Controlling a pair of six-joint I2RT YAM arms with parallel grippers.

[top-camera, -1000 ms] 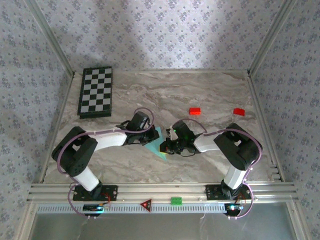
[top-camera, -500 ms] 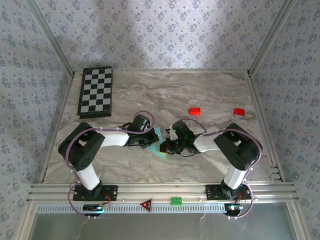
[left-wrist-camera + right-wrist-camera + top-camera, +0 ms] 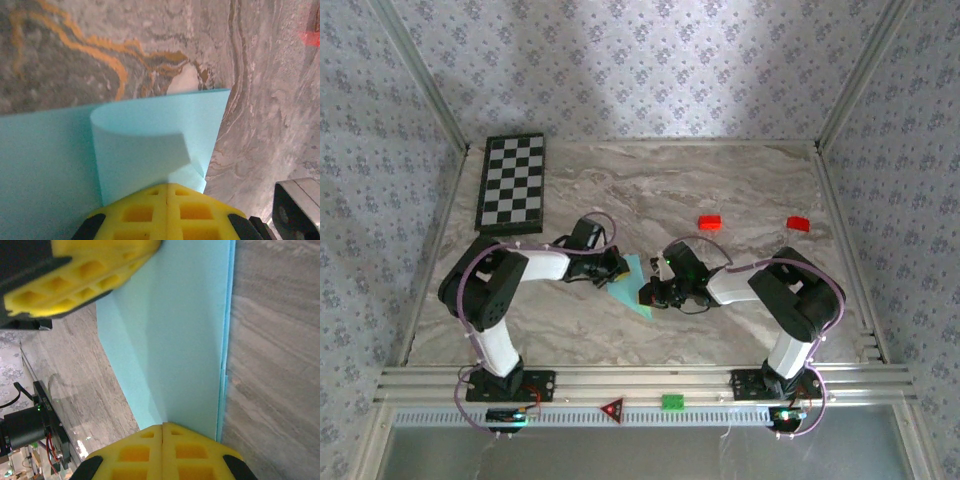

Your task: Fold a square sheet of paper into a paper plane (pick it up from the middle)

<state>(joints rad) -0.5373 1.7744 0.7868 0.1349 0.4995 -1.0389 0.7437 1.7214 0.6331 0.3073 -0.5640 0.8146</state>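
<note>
1. The paper plane (image 3: 631, 287) is found lying on the table (image 3: 750, 180), near the middle, between the two arms. It is judged to be only partly folded: a blue sheet with layers, not yet a thin dart.
2. The left gripper (image 3: 167, 212) is seen with its jaws pressed together. A curled flap of the paper is lifted up to the tips and looks to be nipped there.
3. The right gripper (image 3: 163, 442) is pressed shut too, and its tips are set on one end of the paper. Whether the paper is nipped or only held down cannot be told.
4. From the right jaws, the long way of the paper is pointed straight ahead, along a folded edge where two layers can be seen. From the left jaws, the flap is just in front and is rolled over the sheet.
5. Both grippers are touching the paper, so neither is nearer. The flap is likely to be laid flat next while the other end is held down.
6. The table looks smooth like marble, so the paper could be slid by a push.
7. Two red blocks (image 3: 709, 221) and a chessboard (image 3: 512, 183) are kept well apart from the paper. Patterned walls (image 3: 650, 70) are set around the table.
</note>
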